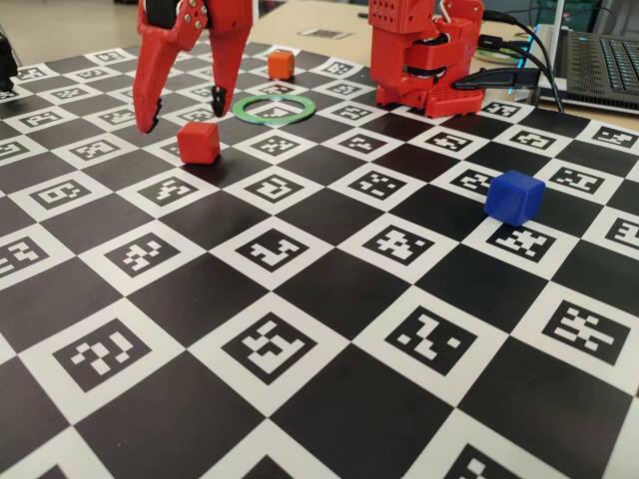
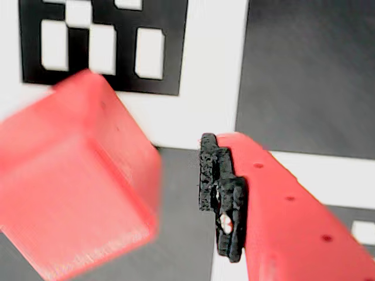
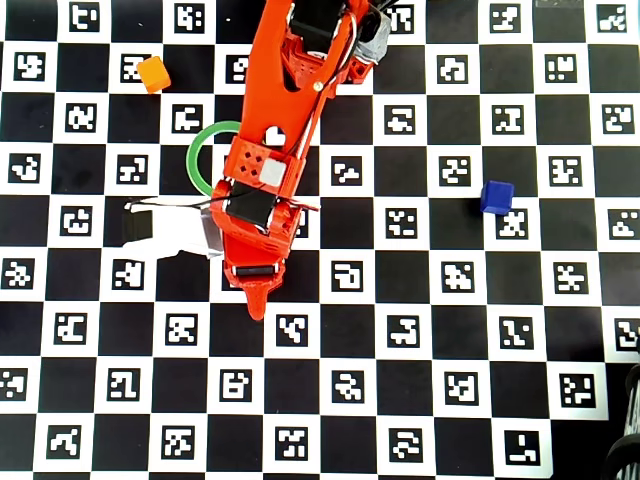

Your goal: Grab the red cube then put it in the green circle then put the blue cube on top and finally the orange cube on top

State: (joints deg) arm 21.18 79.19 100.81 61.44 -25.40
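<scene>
Checkered marker board (image 1: pixel 300 329): gripper (image 1: pixel 185 113) spread open just above red cube (image 1: pixel 199 142), near green circle (image 1: pixel 273 109); blue cube (image 1: pixel 514 197) well apart.

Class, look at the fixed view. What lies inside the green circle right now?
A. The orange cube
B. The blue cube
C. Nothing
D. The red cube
C. The green circle shows only checkerboard in its centre; the red cube sits in front of it under the open tool, the orange cube behind it, and the blue cube far to the right.
</scene>
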